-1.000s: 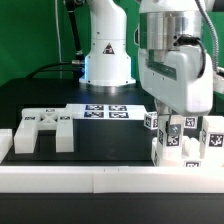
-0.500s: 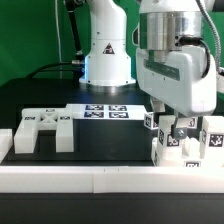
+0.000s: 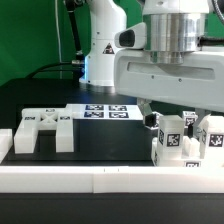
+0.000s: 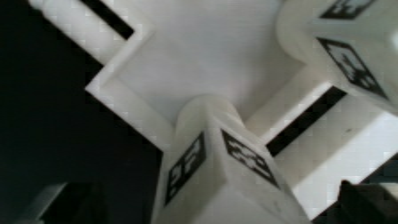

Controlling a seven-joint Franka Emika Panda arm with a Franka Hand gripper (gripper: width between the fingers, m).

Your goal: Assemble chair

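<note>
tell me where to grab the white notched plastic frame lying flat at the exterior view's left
Probably the narrow crossbar of the white notched plastic frame, from straight above. It lies flat on the black table, so its sides sit low, while the notches before and behind the crossbar leave room to close across it.

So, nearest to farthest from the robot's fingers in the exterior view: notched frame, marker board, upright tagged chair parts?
1. Upright tagged chair parts: just below, exterior view's right.
2. Marker board: middle, farther back.
3. Notched frame: exterior view's left.
</note>
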